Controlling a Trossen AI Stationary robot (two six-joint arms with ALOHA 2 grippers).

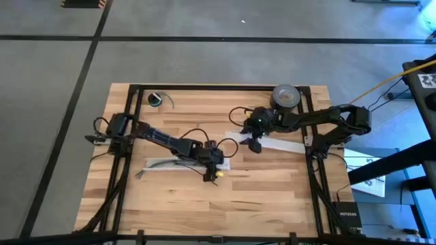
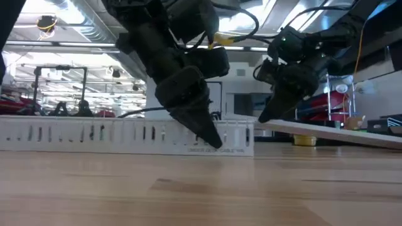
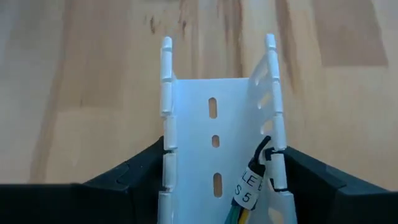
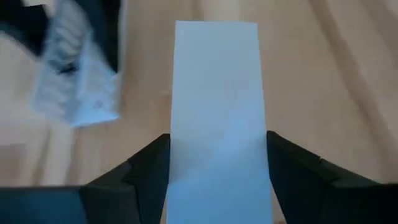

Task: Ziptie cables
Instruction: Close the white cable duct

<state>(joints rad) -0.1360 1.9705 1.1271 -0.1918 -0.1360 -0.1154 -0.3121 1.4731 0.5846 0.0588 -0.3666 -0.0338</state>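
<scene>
Wood-topped table (image 1: pixel 272 197) was seen from above with both arms reaching toward its middle. The left gripper (image 1: pixel 212 165) was lowered over one end of a white slotted cable duct (image 1: pixel 170 163), and in the left wrist view its fingers (image 3: pixel 134 177) were set against the two outer walls of that duct (image 3: pixel 214 106), closed onto it. Inside the channel, the cables (image 3: pixel 239 208) were lying between the walls, shown only as yellow and green wire ends with a white printed label; a short black piece was seen just above the label, but whether it was the ziptie could not be told. The right gripper (image 1: pixel 255 144) was placed at the near end of a flat white cover strip (image 1: pixel 283 144), and in the right wrist view its fingers (image 4: pixel 146 174) were closed on both edges of this strip (image 4: pixel 214 112). A grey tape roll (image 1: pixel 287 96) was lying at the table's far edge.
</scene>
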